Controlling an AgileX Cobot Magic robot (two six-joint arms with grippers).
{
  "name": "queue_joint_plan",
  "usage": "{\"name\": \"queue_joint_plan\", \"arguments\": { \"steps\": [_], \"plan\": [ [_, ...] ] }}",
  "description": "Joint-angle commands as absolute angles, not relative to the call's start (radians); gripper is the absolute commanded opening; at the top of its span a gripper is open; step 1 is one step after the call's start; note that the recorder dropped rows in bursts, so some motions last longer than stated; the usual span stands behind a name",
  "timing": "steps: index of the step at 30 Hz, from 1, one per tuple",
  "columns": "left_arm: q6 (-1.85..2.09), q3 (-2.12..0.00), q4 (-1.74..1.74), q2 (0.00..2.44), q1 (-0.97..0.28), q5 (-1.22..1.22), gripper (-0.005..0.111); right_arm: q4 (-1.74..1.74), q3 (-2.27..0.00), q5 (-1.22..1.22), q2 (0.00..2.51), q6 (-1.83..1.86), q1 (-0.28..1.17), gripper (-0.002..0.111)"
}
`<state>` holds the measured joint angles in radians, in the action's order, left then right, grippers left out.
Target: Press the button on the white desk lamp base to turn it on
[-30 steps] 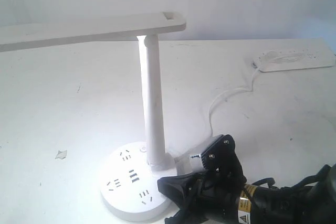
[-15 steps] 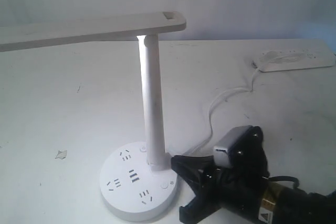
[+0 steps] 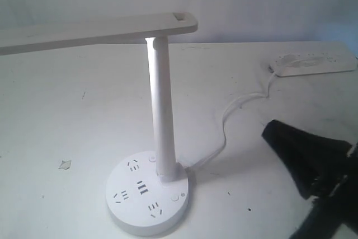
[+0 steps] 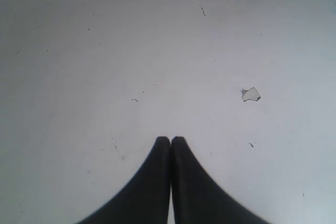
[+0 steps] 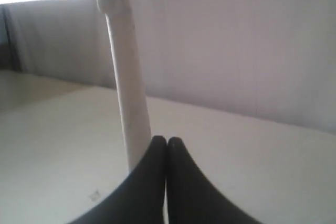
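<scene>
**On the near centre of the table: white desk lamp base (image 3: 127, 216), untouched**

The button (image 3: 175, 197) sits on the base's right side. The right gripper (image 3: 271, 129) hangs well off to the right, fingers pressed together. The left gripper (image 4: 170, 140) is likewise closed, over the white table (image 4: 105, 51).

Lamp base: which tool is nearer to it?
Right. The right tool, shut, is right of the base in the exterior view, clear of it. The left tool shows only in its wrist view, over bare table.
</scene>
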<state>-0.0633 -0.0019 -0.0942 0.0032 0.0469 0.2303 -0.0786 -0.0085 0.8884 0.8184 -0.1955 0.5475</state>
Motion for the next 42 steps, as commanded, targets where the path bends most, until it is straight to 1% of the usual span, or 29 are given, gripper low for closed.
{"name": "queue_joint_plan", "arguments": {
  "steps": [1,7,8,18,26,30,32,42],
  "plan": [
    [-0.064,0.000,-0.084,0.000,0.048,0.233,0.000,-0.069,0.000,0.718,0.517,-0.162,0.549,0.000],
    [-0.064,0.000,-0.084,0.000,0.048,0.233,0.000,0.059,0.000,0.281,0.002,0.000,0.547,0.000],
    [-0.064,0.000,-0.084,0.000,0.048,0.229,0.000,0.063,0.000,0.240,0.000,0.013,0.542,0.000],
    [-0.064,0.000,-0.082,0.000,0.056,0.232,0.000,0.101,0.000,0.181,0.000,0.049,0.535,0.000],
    [-0.064,0.000,-0.083,0.000,0.056,0.232,0.000,0.113,0.000,-0.148,0.000,-0.130,0.535,0.000],
    [-0.064,0.000,-0.083,0.000,0.056,0.232,0.000,0.184,0.000,-0.304,0.000,-0.378,0.535,0.000],
    [-0.064,0.000,-0.083,0.000,0.056,0.232,0.000,0.184,0.000,-0.343,0.000,-0.428,0.535,0.000],
    [-0.064,0.000,-0.083,0.000,0.056,0.232,0.000,0.184,0.000,-0.348,0.000,-0.428,0.535,0.000]
  ]
}}
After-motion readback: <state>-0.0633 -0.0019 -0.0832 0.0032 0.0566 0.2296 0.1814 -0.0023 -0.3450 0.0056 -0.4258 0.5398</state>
